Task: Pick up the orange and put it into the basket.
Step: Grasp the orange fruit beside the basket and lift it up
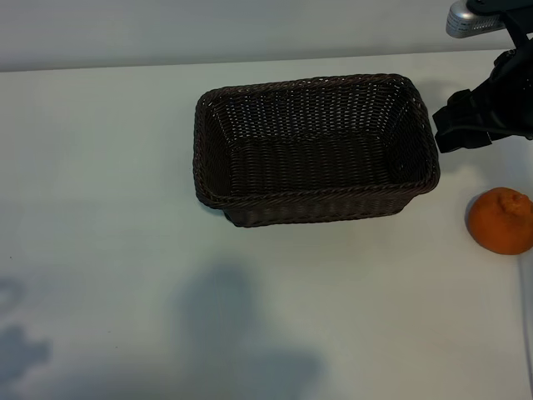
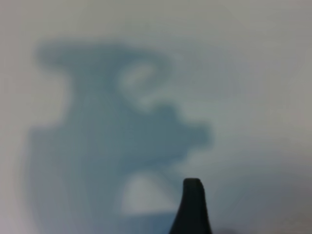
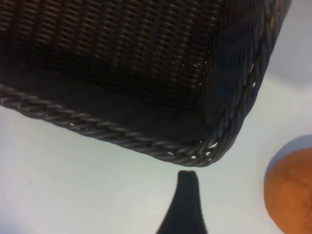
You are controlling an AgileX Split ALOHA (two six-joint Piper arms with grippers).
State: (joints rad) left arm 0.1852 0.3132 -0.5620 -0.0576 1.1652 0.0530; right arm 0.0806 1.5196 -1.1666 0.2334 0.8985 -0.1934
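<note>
The orange (image 1: 500,220) lies on the white table at the right edge, just right of the basket; it also shows in the right wrist view as the orange (image 3: 291,192). The dark-brown wicker basket (image 1: 213,137) stands mid-table with nothing in it. My right gripper (image 1: 455,130) hovers off the basket's far right corner, behind the orange, open and holding nothing. One of its fingers (image 3: 187,197) points at the basket's corner (image 3: 222,131). My left arm is outside the exterior view; its wrist view shows one finger (image 2: 192,207) over bare table, jaws open and holding nothing.
The white table (image 1: 100,217) stretches left of and in front of the basket. Arm shadows fall on it at the front left (image 1: 21,350) and front middle (image 1: 241,333). The orange sits close to the table's right edge.
</note>
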